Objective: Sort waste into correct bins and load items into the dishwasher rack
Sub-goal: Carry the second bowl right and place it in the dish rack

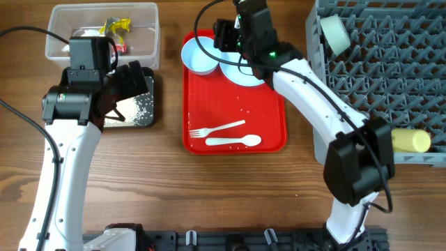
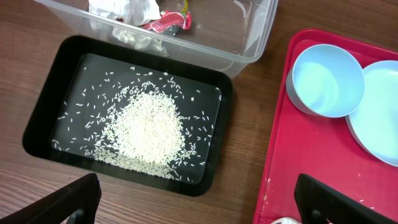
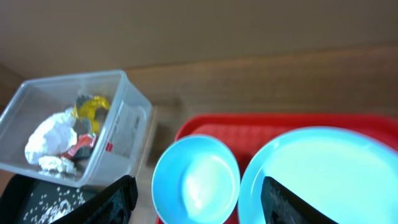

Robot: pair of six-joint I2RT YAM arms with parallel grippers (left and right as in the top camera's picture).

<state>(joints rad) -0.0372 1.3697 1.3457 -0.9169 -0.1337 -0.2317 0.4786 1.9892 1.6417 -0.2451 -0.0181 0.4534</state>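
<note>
Both crosswise on red tray (image 1: pixel 272 118), fork (image 1: pixel 216 128) tines left, spoon (image 1: pixel 233 141) bowl right

Tray (image 1: pixel 268 115) between rice tub (image 2: pixel 40 121) at left, rack (image 1: pixel 376 63) at right.

Unreadable label (image 3: pixel 116 134) on clear tub (image 3: pixel 68 78)

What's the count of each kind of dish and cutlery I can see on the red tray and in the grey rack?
light-blue bowl: 1
light-blue plate: 1
white fork: 1
white spoon: 1
cups: 2, a whitish cup and a yellow cup
Total: 6
</note>
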